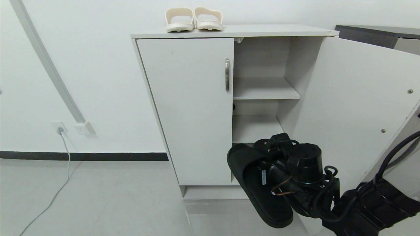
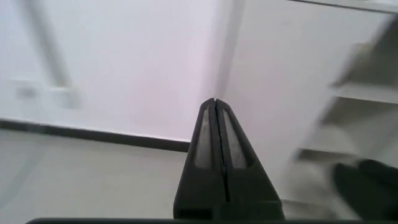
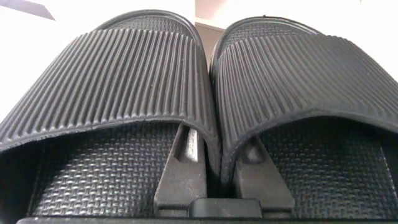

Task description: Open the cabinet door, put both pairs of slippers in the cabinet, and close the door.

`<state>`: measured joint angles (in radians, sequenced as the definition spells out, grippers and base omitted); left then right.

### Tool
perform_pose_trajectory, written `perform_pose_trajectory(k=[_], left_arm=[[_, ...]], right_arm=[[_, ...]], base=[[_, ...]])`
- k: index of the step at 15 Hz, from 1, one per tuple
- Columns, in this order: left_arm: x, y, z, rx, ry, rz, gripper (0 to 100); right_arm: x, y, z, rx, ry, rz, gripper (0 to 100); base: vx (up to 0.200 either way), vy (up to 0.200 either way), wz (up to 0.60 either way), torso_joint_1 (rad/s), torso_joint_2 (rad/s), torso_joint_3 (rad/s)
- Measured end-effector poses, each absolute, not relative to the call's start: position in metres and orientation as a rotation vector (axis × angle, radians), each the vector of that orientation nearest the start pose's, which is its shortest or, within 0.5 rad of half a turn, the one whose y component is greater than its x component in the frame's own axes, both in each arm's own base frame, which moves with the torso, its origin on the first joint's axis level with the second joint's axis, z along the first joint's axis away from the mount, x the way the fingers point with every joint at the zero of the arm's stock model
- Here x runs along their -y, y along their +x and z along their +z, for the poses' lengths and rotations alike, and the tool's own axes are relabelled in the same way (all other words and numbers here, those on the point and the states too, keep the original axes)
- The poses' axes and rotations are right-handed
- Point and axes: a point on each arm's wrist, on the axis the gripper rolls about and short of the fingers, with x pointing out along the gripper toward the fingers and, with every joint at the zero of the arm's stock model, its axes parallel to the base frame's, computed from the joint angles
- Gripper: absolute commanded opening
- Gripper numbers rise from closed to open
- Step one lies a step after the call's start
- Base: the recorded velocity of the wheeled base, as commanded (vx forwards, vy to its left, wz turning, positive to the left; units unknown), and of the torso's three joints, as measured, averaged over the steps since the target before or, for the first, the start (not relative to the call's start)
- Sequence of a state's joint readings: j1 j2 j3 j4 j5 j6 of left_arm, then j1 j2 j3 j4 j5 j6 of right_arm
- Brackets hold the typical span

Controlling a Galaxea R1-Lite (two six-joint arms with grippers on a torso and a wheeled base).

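A white cabinet [image 1: 183,114] stands against the wall, its left door shut and its right door [image 1: 354,108] swung wide open. Two bare shelves [image 1: 262,90] show inside. A cream pair of slippers [image 1: 194,20] lies on the cabinet's top. My right gripper [image 3: 219,168] is shut on the inner edges of the black pair of slippers [image 3: 124,81], pinching both together. In the head view the black slippers [image 1: 259,186] hang tilted, just in front of the lower opening. My left gripper [image 2: 215,130] is shut on nothing and points toward the cabinet's left side.
A metal handle [image 1: 227,74] sits on the shut left door. A wall socket [image 1: 59,128] with a grey cable trailing over the floor is at the left. A grey piece of furniture [image 1: 377,32] stands behind the open door.
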<state>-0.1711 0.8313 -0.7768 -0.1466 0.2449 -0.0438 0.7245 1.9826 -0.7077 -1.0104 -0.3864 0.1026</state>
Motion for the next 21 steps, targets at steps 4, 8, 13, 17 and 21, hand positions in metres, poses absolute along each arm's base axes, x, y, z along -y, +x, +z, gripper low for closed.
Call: perform_pose_trajectory(k=[4,8,13,17,21], left_arm=[[-0.007,0.014,0.229,0.087,-0.006,0.299,0],[-0.007,-0.017,0.13,0.033,0.03,0.309,0],[0.001,-0.022,0.078,-0.012,0.039,-0.032,0],[0.0,-0.023,0.076,0.0,0.014,-0.017,0],[0.0,-0.023,0.075,0.003,0.006,-0.012,0]], right_arm=[[-0.22,0.264,0.099,-0.25,-0.045,0.316,0],[-0.221,0.264,0.098,-0.255,-0.048,0.317,0],[-0.222,0.262,0.096,-0.258,-0.051,0.324,0],[-0.226,0.26,0.097,-0.254,-0.05,0.336,0],[-0.242,0.264,0.113,-0.203,-0.035,0.282,0]], base=[[0.0,0.0,0.0,0.0,0.0,0.0],[0.0,0.0,0.0,0.0,0.0,0.0],[0.0,0.0,0.0,0.0,0.0,0.0],[0.0,0.0,0.0,0.0,0.0,0.0],[0.0,0.0,0.0,0.0,0.0,0.0]])
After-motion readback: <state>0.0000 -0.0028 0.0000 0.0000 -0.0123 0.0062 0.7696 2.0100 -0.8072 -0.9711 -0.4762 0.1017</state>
